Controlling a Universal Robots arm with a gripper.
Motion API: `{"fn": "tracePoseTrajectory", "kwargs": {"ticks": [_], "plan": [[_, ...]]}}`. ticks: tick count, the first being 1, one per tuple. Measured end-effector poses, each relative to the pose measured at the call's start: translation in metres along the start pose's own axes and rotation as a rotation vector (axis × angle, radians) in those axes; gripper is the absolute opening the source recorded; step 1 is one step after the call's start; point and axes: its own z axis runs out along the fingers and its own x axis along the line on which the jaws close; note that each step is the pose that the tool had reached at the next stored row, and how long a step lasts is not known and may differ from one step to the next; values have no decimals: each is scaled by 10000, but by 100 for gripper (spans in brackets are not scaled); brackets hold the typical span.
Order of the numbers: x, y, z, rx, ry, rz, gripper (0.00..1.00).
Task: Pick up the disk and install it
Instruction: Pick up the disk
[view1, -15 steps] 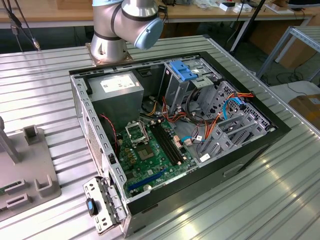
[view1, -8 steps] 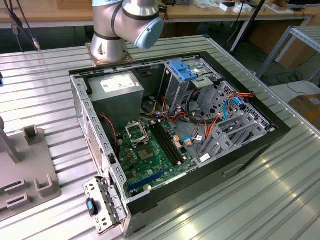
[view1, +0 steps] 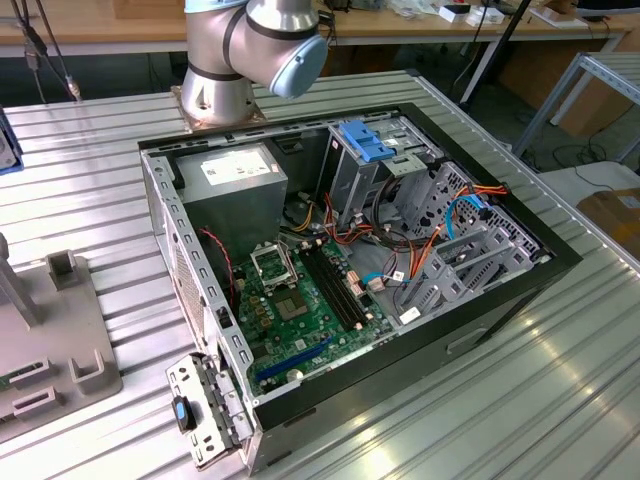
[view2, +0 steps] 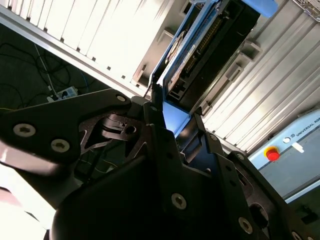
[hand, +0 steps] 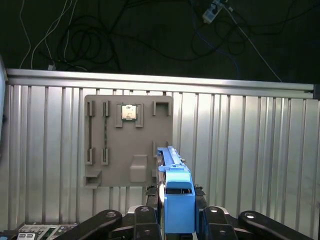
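My gripper (hand: 176, 200) is shut on the disk (hand: 172, 165), which stands on edge between the black fingers (hand: 148, 206), its bright blue carrier rail facing the first wrist view. In the second wrist view the disk (view2: 215, 35) shows its dark connector edge and blue rails, sticking out beyond the gripper (view2: 176, 112). It hangs above the ribbed metal table (hand: 240, 150), close to a grey fixture plate (hand: 127, 145). In the exterior view the open computer case (view1: 480, 320) lies on the table, with an upright grey drive cage (view1: 350, 180) topped by a blue latch (view1: 365, 140).
The arm's base (view1: 225, 70) stands behind the case. The grey fixture plate (view1: 60, 340) lies at the exterior view's left and carries a small chip (hand: 129, 112). Orange and blue cables (view1: 450, 225) run beside the cage. A box with a red button (view2: 272, 154) sits nearby.
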Motion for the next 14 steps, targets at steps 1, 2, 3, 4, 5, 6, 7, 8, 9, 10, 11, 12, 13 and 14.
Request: {"fn": "tracePoseTrajectory", "kwargs": {"ticks": [1, 2, 3, 4, 5, 6, 7, 8, 9, 10, 11, 12, 13, 14], "plan": [[0, 0, 0, 0, 0, 0, 36], [1, -1, 0, 1, 0, -1, 36], [0, -1, 0, -1, 0, -1, 36], [0, -2, 0, 0, 0, -1, 36], [0, -8, 0, -1, 0, -2, 36], [1, -18, 0, 0, 0, -3, 36], [2, -30, 0, 0, 0, -2, 36], [3, -70, 0, -1, 0, -1, 36], [4, -99, 1, 0, 0, -1, 36], [5, -117, 1, 0, 0, -1, 36], [5, -134, 2, 1, -1, -1, 36], [6, -152, 2, 0, 0, -1, 36], [7, -170, 2, 1, -1, -1, 36], [7, -186, 2, 0, 0, -1, 36]]}}
